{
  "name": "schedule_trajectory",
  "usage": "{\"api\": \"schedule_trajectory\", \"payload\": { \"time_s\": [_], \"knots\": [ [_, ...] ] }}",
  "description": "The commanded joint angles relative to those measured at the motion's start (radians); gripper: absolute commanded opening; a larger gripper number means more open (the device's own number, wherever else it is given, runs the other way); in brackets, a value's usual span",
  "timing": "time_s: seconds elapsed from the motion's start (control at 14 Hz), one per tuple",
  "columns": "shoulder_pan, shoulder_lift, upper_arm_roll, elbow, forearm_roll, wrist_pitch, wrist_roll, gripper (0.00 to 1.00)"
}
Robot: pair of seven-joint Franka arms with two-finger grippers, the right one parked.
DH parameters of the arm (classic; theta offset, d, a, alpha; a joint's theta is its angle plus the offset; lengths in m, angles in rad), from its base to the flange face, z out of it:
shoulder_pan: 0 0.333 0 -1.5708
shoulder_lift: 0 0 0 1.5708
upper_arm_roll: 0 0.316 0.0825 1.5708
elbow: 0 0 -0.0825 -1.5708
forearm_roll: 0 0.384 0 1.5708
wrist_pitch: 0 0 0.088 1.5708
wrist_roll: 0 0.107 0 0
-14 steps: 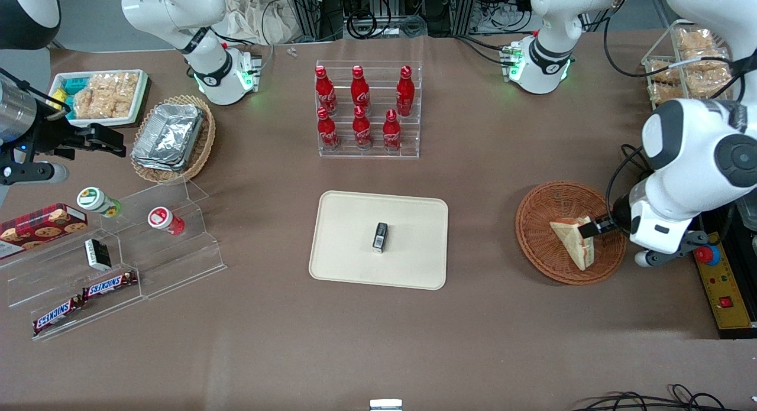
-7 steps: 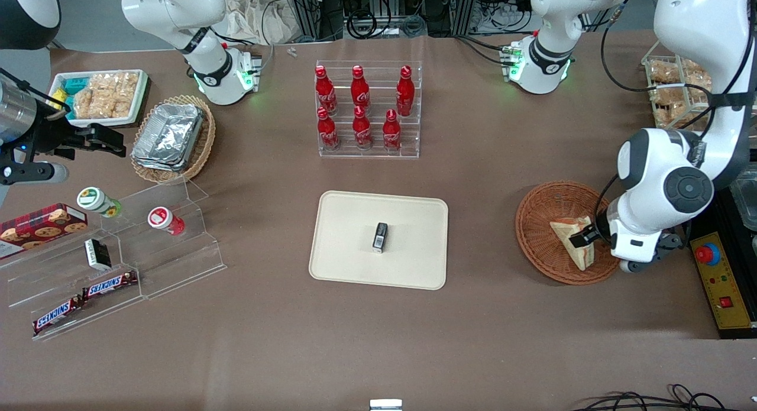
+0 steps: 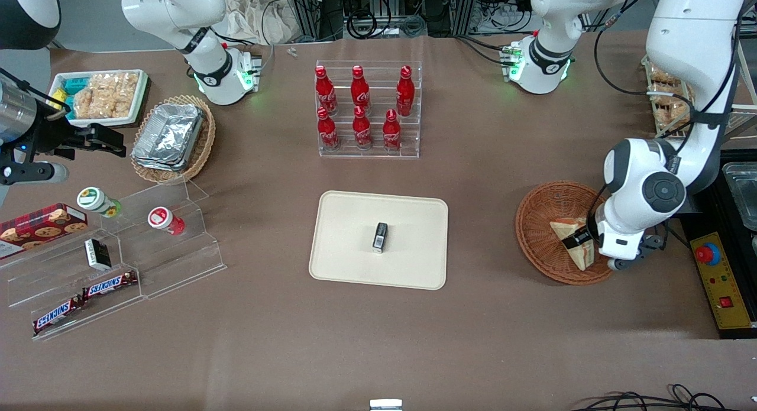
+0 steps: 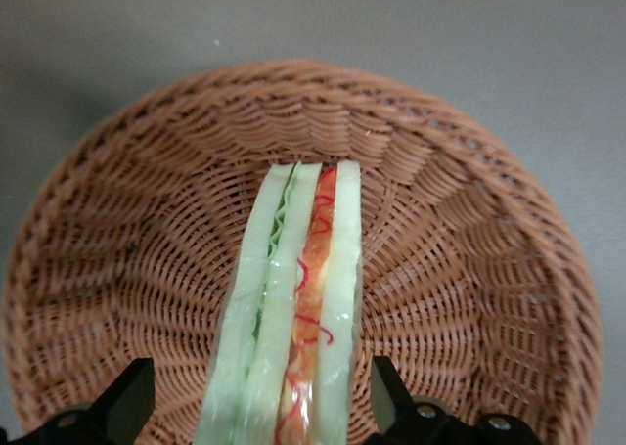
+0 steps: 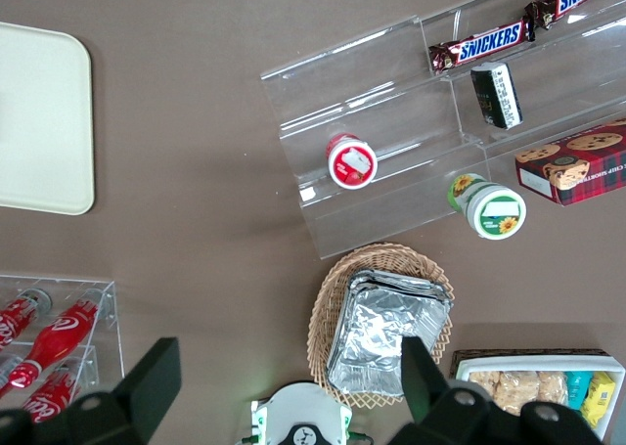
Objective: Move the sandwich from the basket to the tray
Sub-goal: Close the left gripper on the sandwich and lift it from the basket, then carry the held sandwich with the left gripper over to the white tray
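The acrylic step rack (image 3: 112, 263) at the parked arm's end carries 2 Snickers bars (image 3: 83, 298), a cookie box (image 3: 41, 225), 2 small tubs and a dark little pack. Farther from the front cam than the rack are the tan wicker basket w/ foil containers (image 3: 171, 136) and a white snack tray (image 3: 100, 94).

Mid-table: the cream tray (image 3: 349, 263) lies flat w/ 1 small black item (image 3: 380, 238) near its centre (can't tell what it is). Farther from the cam, a clear riser holds 6 red cola bottles (image 3: 361, 106) in 2 rows.

Toward the working arm's end sits the reddish-brown basket (image 3: 538, 230), well apart from the tray, bare tabletop between them. The sandwich (image 3: 572, 240) is in the basket, standing on edge in the half nearest the arm. In the front view its long axis runs obliquely, pointed tip toward the front cam. The wrist view shows its cut face, w/ bread, green and red-orange filling layers (image 4: 293, 308) running away from the wrist cam toward the basket wall.

The gripper (image 3: 576, 240) is down at the sandwich. Its fingers (image 4: 127, 406) stand spread wide, 1 each side of the wedge w/ a visible gap on both sides (nothing clamped).
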Motion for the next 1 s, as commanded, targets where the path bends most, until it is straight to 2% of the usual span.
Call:
{"api": "schedule_trajectory", "payload": {
  "time_s": [0.0,0.29,0.5,0.71,0.79,0.93],
  "knots": [
    [0.003,0.005,-0.004,-0.019,0.033,0.025,-0.038,0.00],
    [-0.005,-0.034,-0.012,0.033,0.029,-0.011,-0.070,0.00],
    [-0.005,-0.063,-0.083,0.203,0.006,-0.274,-0.081,0.00],
    [-0.012,-0.055,-0.153,0.410,-0.092,-0.500,-0.086,0.00],
    [-0.021,-0.055,-0.165,0.456,-0.125,-0.520,-0.092,0.00],
    [-0.063,-0.039,-0.191,0.525,-0.145,-0.528,-0.078,0.00]
  ]
}}
